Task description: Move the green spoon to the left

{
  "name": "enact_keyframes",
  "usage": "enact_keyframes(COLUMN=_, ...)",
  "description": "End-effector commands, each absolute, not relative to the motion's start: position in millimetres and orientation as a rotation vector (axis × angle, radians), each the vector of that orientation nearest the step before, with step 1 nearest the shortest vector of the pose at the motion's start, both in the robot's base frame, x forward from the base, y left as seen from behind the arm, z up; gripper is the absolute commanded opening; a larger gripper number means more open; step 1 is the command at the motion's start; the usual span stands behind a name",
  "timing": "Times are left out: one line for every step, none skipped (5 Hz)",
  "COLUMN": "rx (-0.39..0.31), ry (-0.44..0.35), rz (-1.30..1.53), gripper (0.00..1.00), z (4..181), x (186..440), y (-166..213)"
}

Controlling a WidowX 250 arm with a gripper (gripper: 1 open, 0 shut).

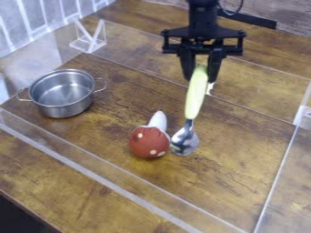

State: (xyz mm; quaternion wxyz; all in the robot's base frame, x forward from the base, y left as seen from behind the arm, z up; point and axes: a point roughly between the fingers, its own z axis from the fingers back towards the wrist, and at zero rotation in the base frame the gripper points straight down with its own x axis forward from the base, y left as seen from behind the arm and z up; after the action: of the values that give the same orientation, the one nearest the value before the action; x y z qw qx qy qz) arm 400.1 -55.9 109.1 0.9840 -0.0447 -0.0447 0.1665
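Note:
The green spoon (195,94) hangs nearly upright, with its pale yellow-green handle up in my gripper (203,62) and its shiny silver bowl (185,140) low over the wooden table. My gripper is shut on the top of the handle and points straight down. The spoon's bowl sits just right of the red-and-white mushroom toy (149,139); whether it touches the table I cannot tell.
A small steel pot (62,92) stands at the left. A clear plastic stand (87,37) is at the back left. Transparent acrylic walls (122,187) frame the wooden work area, with a low edge running across the front.

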Motion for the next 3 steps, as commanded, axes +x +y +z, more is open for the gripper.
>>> enact_keyframes(rx=-0.12, ry=-0.212, rz=0.312, gripper=0.0, z=150.1, x=399.1, y=-58.2)
enact_keyframes(rx=-0.128, ry=-0.231, rz=0.294, gripper=0.0, z=149.8, x=397.8, y=-61.4)
enact_keyframes(rx=-0.134, ry=-0.249, rz=0.288, gripper=0.0, z=149.6, x=398.1, y=-64.4)
